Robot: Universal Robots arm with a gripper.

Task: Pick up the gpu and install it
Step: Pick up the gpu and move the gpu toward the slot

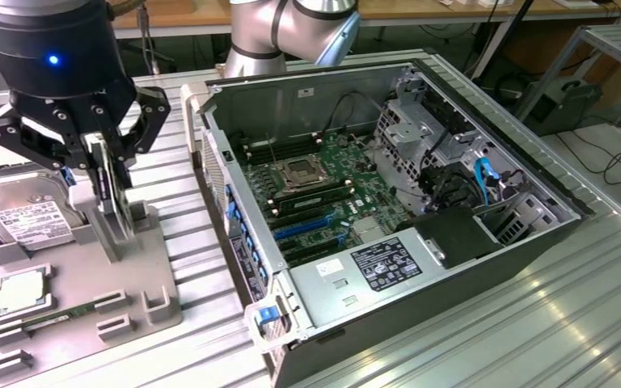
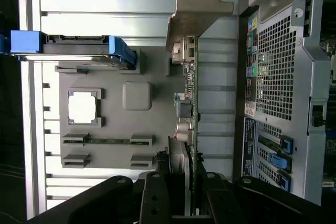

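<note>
Exterior view: the gripper [image 1: 103,166] stands at about ten o'clock in the scene, its fingers pinching the upper edge of the gpu [image 1: 112,208]. The card hangs upright and edge-on over the grey fixture tray [image 1: 154,279] on the bench [image 1: 569,307]. I cannot tell whether its lower edge is clear of the holder. The open computer case [image 1: 397,202] lies at three o'clock from the card, the hard drive [image 1: 17,217] at nine o'clock.

Wrist view: the gpu [image 2: 190,103] runs straight out from the gripper [image 2: 186,187], with its silver bracket [image 2: 197,9] at the far end.

The card is probably light, stiff and fragile. It is best held by the bare board edge, and being thin it may pivot in the pinch.
</note>
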